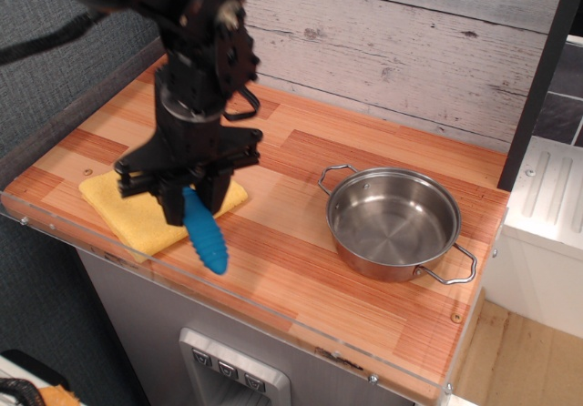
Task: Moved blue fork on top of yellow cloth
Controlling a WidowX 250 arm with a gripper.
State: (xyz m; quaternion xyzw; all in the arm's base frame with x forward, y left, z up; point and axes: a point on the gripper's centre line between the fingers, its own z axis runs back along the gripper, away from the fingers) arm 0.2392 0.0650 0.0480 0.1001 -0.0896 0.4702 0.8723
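My gripper (193, 204) is shut on the blue fork (206, 235), whose ribbed blue handle hangs down and to the right below the fingers; its metal head is hidden between them. The gripper hovers over the right part of the yellow cloth (137, 215), which lies flat at the front left of the wooden counter. The arm covers much of the cloth. I cannot tell whether the fork's lower tip, near the cloth's right front edge, touches anything.
A steel pot (393, 222) with two handles stands at the right of the counter (301, 269). A plank wall runs behind. The counter's clear front lip (273, 319) is close below the fork.
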